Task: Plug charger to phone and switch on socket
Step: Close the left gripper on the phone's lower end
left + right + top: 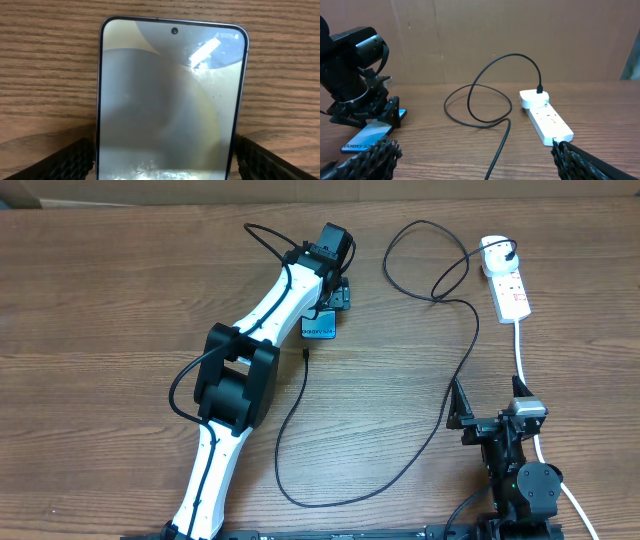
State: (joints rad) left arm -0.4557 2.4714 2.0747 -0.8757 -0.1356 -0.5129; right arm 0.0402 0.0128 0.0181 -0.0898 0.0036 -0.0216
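Two arms were observed at the wooden table (100, 300). The left gripper (165, 152) straddled the phone (320, 328), with one finger at each long edge. The fingers were apparently in contact, pinching it. The phone lay flat, screen up, left of table centre toward the far side. The right gripper (490, 395) was spread wide and empty at the near right, well apart from the phone. The charger (420, 222) was plugged in at the far end of the socket (510, 285) and looped across the table. Its connector tip (305, 353) lay just beside the phone's near end, not inserted. Socket switch position could not be determined.
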